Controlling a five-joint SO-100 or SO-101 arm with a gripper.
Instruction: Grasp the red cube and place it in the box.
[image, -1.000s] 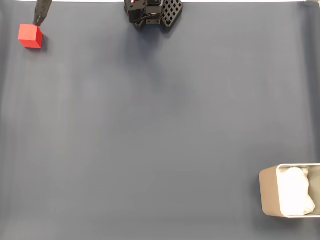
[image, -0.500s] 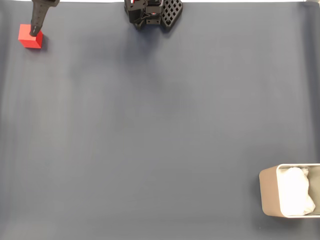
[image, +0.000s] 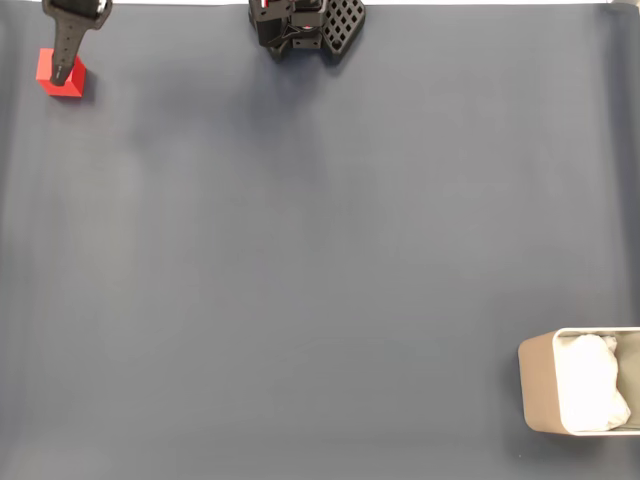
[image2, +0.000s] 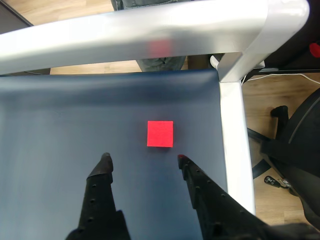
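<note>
The red cube (image: 60, 75) rests on the dark blue mat in the far top-left corner of the fixed view. One black finger (image: 64, 45) of my gripper hangs over it there and covers part of its top. In the wrist view the red cube (image2: 160, 134) lies just beyond my open gripper (image2: 143, 160), a little right of the gap between the fingertips, with nothing held. The beige box (image: 540, 395) with white wrinkly lining sits at the bottom-right edge of the fixed view, far from the cube.
The arm's black base (image: 305, 25) stands at the top middle of the fixed view. A silver metal frame (image2: 232, 130) borders the mat close behind and to the right of the cube in the wrist view. An office chair (image2: 295, 150) stands off the table.
The gripper finger has slid left and down over the cube across the fixed view. The cube and the box have stayed in place.
</note>
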